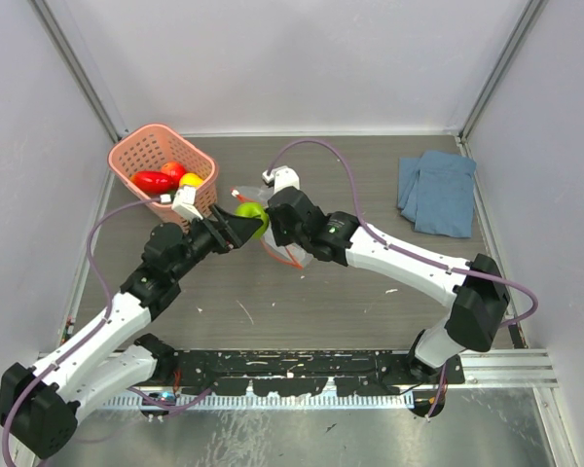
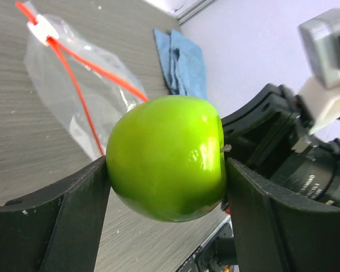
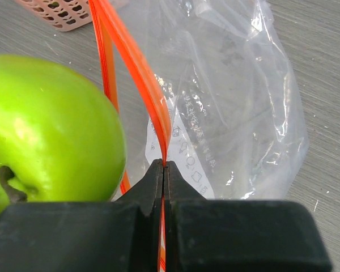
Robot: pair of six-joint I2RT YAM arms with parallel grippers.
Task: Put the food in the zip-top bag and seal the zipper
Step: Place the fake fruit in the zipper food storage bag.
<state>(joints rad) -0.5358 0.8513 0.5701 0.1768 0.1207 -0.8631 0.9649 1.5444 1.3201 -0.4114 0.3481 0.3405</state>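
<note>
Item 1. Table (image 1: 302, 302): grey wood-grain top, both arms reaching in from the near edge

Item 2. Left gripper (image 2: 167, 170): black fingers pressed against opposite sides of a green apple (image 2: 165, 164), which is held clear of the table, stem end toward the right finger

Item 3. Right gripper (image 3: 163, 175): jaws closed flat together on the zipper (image 3: 133, 68), pinching one orange-red strip, which rises from the jaws; the apple sits just left of that strip

Item 4. Zip-top bag (image 3: 232, 102): clear, crinkled, white printed label; lies mid-table between the two grippers, its two zipper strips spread in a V, mouth open; white slider (image 2: 41, 28) at the end where the strips meet; nothing seen inside

Item 5. Pink lattice basket (image 1: 136, 146): far left corner, close beside the bag; holds a red piece (image 1: 154, 181), an orange-red piece (image 1: 173, 170) and a yellow piece (image 1: 192, 181)

Item 6. Blue cloth (image 1: 438, 193): folded, far right of the table
</note>
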